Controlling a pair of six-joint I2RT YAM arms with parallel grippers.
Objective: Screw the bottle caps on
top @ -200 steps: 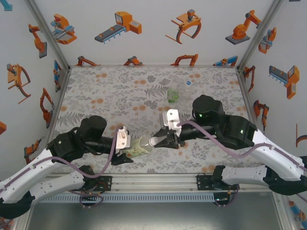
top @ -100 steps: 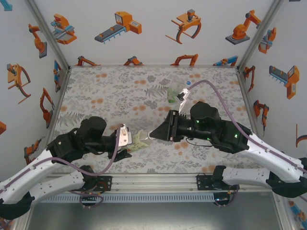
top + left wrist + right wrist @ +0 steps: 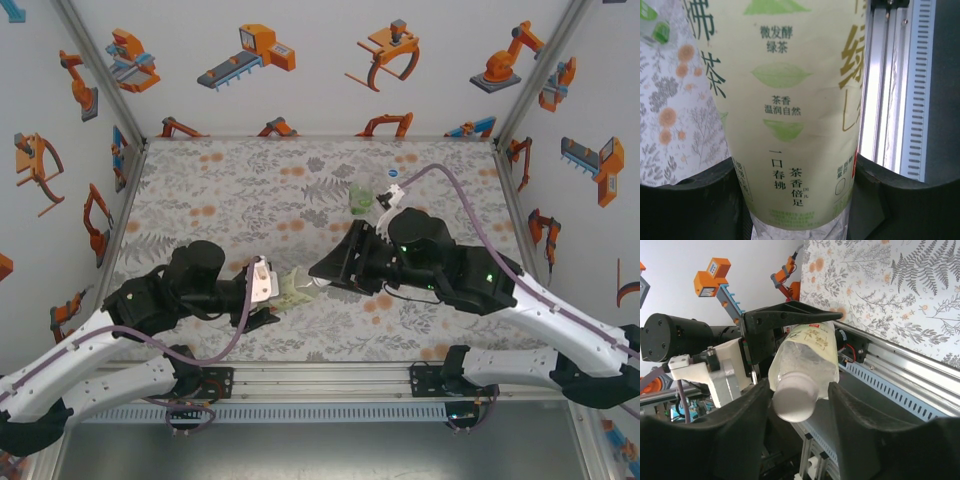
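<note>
White plastic cap (image 3: 794, 401) sits on the neck of a clear bottle (image 3: 790, 100) with a pale green label printed in Chinese characters. The bottle is held on its side well in from the near edge of the desk (image 3: 230, 190), about midway along it. We see the left tool (image 3: 272, 298) clamped on the bottle's body. The right tool (image 3: 328, 272) faces it, one finger on either side of the cap. A gap shows between the cap and one finger, so the jaws stand slightly parted and grip nothing. Toward the desk's far right corner stands a bottle of green liquid (image 3: 360, 199), with a blue-topped cap (image 3: 396, 174) near it, closer to the far edge.
</note>
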